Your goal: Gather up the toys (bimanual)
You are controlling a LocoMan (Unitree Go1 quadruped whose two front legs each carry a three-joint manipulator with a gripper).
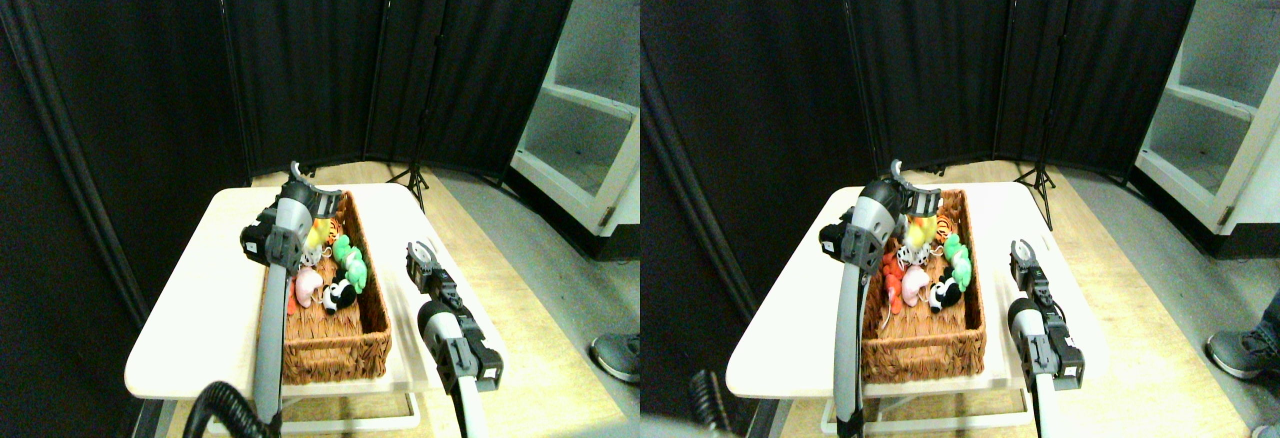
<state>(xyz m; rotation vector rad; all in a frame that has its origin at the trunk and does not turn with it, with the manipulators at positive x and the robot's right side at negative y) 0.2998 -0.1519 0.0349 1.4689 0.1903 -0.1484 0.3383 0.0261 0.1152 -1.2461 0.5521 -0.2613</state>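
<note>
A long brown wicker basket (335, 343) lies lengthwise on the cream table (190, 298). Its far half holds several toys: a green one (350, 260), a pink one (307, 286), a panda (340, 296), an orange striped tiger (326, 230), a spotted cow (313, 256) and a red-orange one (293, 303) half hidden behind my left arm. My left gripper (312, 193) hangs over the basket's far end, just above the tiger. My right gripper (421, 256) hovers over the table's right edge, apart from the basket and touching no toy.
Black folding screens close off the back and left. Tripod legs (412, 173) stand behind the table. A white open cabinet (585, 128) stands at the right. A person's shoe (615, 356) rests on the floor to the right. A black cable (215, 403) loops at bottom left.
</note>
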